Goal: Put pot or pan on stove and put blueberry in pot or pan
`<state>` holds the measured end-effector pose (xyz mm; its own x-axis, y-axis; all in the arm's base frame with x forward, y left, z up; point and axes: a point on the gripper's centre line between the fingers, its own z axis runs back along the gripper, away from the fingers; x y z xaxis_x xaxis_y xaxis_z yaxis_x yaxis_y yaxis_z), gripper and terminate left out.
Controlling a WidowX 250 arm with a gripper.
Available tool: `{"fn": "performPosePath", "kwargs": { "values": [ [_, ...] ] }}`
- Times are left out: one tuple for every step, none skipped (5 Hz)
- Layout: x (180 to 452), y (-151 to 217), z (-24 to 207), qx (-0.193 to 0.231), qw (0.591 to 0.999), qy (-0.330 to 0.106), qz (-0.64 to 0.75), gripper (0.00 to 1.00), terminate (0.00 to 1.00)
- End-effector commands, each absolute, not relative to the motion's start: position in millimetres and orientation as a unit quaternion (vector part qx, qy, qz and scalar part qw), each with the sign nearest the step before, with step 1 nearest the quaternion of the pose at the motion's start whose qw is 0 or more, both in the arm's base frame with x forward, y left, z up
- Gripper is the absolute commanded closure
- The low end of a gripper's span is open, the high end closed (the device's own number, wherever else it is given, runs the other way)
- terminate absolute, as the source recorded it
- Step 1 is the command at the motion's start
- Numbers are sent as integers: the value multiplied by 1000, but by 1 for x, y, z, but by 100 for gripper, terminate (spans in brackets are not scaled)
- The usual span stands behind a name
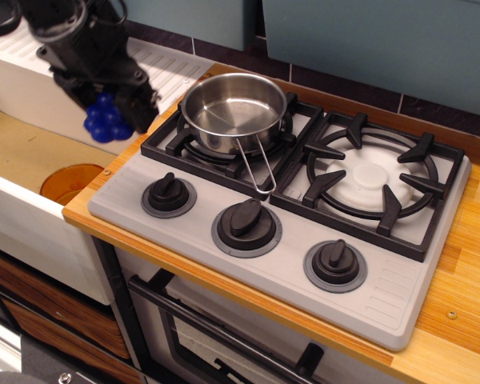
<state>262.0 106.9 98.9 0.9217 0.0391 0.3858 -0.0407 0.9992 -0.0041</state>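
The shiny steel pan point(234, 110) sits on the left burner of the grey stove point(296, 264), its wire handle pointing toward the front knobs. The pan is empty. My black gripper point(116, 112) hangs in the air left of the pan, above the counter's left end. It is shut on the blueberry point(106, 120), a cluster of deep-blue balls that shows below and left of the fingers. The blueberry is well above the counter and about level with the pan's rim.
An orange round cup point(70, 182) lies in the sink at the left. A white drainboard point(164, 72) runs behind the gripper. The right burner point(372, 178) has a bare black grate. Wooden counter point(464, 304) lies to the right.
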Motion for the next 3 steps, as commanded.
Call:
{"fn": "performPosePath", "kwargs": {
  "values": [
    [311,87,135,-2,973,-229,29,100,0],
    [330,78,132,-23,972,-234,27,100,0],
    [344,67,124,-32,968,-246,35,100,0]
  ]
}}
